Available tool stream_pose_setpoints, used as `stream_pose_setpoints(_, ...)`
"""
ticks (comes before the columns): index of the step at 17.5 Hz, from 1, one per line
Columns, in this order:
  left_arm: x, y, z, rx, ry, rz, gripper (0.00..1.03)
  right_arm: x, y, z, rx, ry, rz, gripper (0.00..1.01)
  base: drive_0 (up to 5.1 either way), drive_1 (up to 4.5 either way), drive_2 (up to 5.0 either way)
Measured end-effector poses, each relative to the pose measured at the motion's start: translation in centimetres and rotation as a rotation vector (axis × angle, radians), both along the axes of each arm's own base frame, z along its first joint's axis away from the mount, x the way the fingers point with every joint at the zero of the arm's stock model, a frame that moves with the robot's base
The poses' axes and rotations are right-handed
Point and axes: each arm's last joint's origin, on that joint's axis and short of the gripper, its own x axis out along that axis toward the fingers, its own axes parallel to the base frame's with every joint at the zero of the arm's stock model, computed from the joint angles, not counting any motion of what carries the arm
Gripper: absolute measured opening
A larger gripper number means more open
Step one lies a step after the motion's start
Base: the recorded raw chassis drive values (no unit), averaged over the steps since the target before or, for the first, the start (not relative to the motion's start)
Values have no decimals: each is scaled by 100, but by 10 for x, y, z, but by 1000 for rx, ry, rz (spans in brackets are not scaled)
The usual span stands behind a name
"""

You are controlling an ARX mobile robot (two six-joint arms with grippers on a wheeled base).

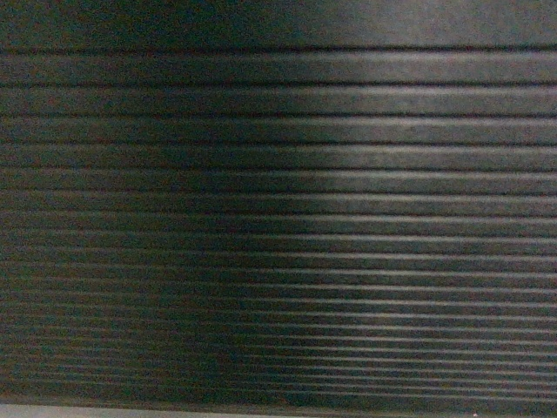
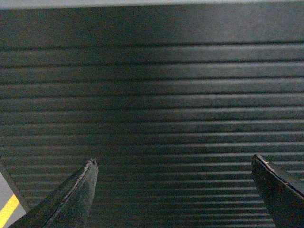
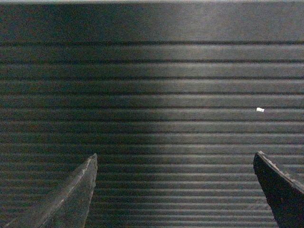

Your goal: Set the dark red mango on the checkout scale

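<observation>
The ribbed black front of the checkout [image 1: 278, 218] fills the head view from edge to edge. The same ribbed front [image 2: 156, 95] faces the left wrist camera, where my left gripper [image 2: 173, 164] stands open with nothing between its fingers. It also faces the right wrist camera [image 3: 156, 95], and my right gripper [image 3: 175, 159] is open and empty there too. Both grippers point straight at the ribbed panel. The dark red mango and the scale are out of view.
A strip of grey floor with a yellow line [image 2: 8, 209] shows at the lower left of the left wrist view. A small white speck [image 3: 260, 109] sits on the panel at the right. A pale strip [image 1: 52, 411] runs along the head view's bottom edge.
</observation>
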Motion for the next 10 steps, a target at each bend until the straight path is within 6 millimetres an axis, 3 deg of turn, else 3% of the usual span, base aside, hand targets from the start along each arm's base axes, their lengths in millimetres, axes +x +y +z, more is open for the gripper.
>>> stream_pose_setpoints(10,0,0,0,0,2,0,98,0,0,0,0,2,-1,98,0,0,0)
